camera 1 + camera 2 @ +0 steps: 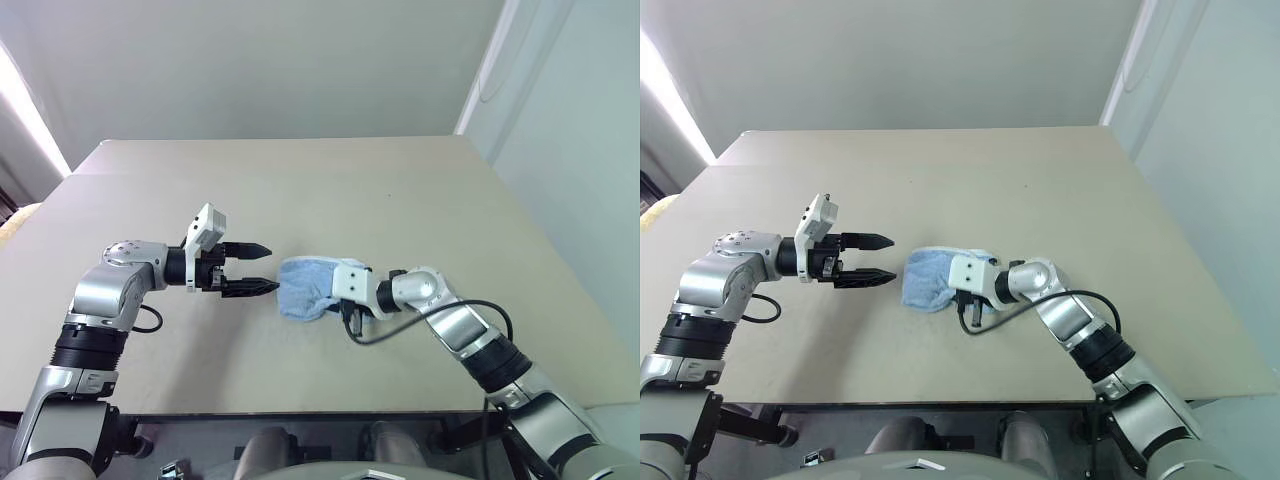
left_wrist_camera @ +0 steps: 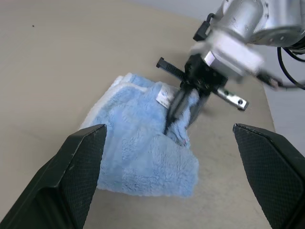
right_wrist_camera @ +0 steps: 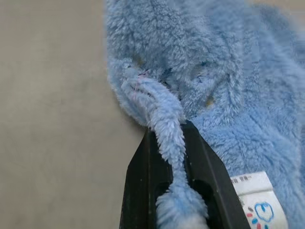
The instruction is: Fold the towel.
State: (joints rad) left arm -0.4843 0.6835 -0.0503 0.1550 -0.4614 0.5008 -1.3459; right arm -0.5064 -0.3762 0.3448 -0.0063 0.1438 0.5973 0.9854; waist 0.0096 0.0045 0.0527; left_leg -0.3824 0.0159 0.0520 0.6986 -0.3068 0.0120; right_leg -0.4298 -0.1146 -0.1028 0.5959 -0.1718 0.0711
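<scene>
The towel (image 1: 305,287) lies on the table (image 1: 400,190), between left hand (image 1: 262,267) and right hand (image 2: 180,110).

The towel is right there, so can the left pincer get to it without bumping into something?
Probably yes. The left pincer hangs open and aimed at the towel, with bare table between them. The right pincer is already shut on a towel fold on the far side, so the near edge looks free.

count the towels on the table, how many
1. The light blue towel lies bunched near the middle of the table, the right gripper shut on a fold of it. The open left gripper sits beside it, apart.
</scene>
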